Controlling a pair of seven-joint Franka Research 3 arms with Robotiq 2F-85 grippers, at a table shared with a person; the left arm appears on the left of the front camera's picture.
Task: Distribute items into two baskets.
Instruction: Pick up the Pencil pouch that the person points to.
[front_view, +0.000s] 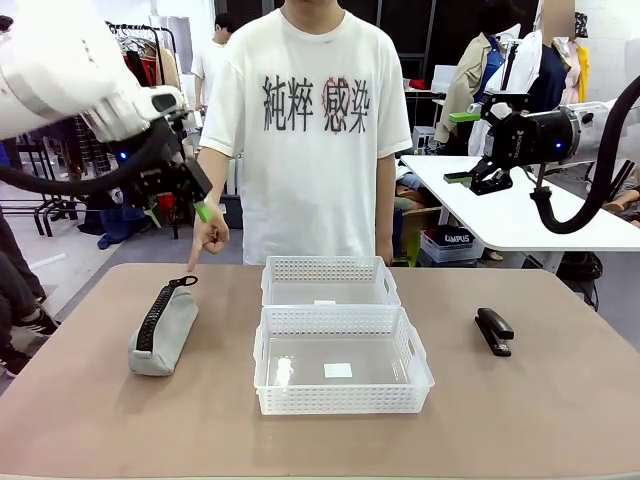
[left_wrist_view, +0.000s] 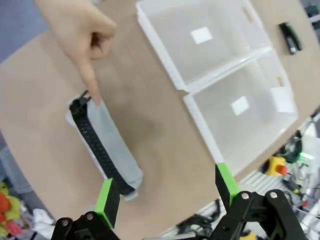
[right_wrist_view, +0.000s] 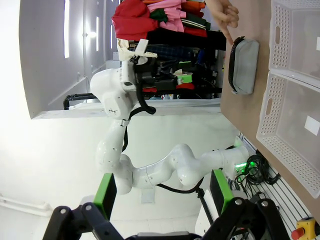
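Observation:
The grey pencil pouch (front_view: 163, 328) (left_wrist_view: 102, 145) (right_wrist_view: 243, 65) lies at the table's left, zipper up. A person's hand (front_view: 207, 238) (left_wrist_view: 82, 35) points a finger at its far end. The small black stapler (front_view: 493, 331) (left_wrist_view: 290, 37) lies at the right. Two white lattice baskets stand mid-table, empty: the larger near one (front_view: 340, 398) (left_wrist_view: 220, 150) (right_wrist_view: 280, 145) and the far one (front_view: 328, 268) (left_wrist_view: 160, 45) (right_wrist_view: 278, 30). My left gripper (front_view: 178, 213) (left_wrist_view: 167, 192) hangs open above the pouch's far end, beside the hand. My right gripper (front_view: 460, 147) (right_wrist_view: 162, 192) is open, high at the right, away from the table.
The person stands at the far edge behind the baskets. A white table (front_view: 520, 215) with boxes under it stands behind at the right. Bare tabletop lies between the baskets and the stapler, and along the front edge.

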